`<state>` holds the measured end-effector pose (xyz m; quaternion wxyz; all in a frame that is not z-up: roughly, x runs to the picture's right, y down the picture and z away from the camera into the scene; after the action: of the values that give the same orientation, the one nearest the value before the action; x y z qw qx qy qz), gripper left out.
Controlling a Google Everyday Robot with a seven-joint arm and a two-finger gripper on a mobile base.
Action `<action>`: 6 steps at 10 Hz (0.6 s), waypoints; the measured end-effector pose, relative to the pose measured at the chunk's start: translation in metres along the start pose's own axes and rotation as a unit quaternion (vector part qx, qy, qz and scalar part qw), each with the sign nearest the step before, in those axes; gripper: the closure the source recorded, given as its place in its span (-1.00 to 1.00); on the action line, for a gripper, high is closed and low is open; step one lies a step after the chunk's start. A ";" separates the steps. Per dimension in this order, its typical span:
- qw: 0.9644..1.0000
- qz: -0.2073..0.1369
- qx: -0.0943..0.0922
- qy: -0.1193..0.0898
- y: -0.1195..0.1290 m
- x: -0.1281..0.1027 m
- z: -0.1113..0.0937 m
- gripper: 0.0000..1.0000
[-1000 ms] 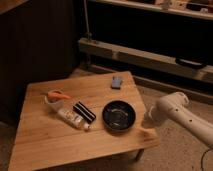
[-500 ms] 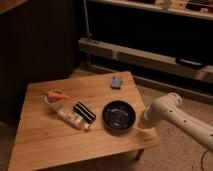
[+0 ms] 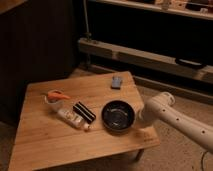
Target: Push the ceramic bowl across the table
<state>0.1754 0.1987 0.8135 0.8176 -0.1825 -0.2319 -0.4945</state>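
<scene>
Black ceramic bowl (image 3: 118, 115) sits near the table's (image 3: 45, 145) right edge, gripper (image 3: 139, 119) just beside it.

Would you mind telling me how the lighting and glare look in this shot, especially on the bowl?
Camera view: dim, warm light; the background shelving falls into deep shadow. The glossy black ceramic bowl shows faint highlights inside. The table is the brightest surface. The gripper, at the bowl's right rim, is soft-edged like everything else.
</scene>
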 end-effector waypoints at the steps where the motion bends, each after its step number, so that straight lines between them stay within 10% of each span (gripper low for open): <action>1: 1.000 -0.004 -0.001 -0.001 -0.007 0.000 0.002 1.00; 6: 1.000 -0.023 0.002 0.001 -0.052 0.007 0.011 1.00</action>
<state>0.1298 0.1762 0.8302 0.8064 -0.1755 -0.2362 -0.5130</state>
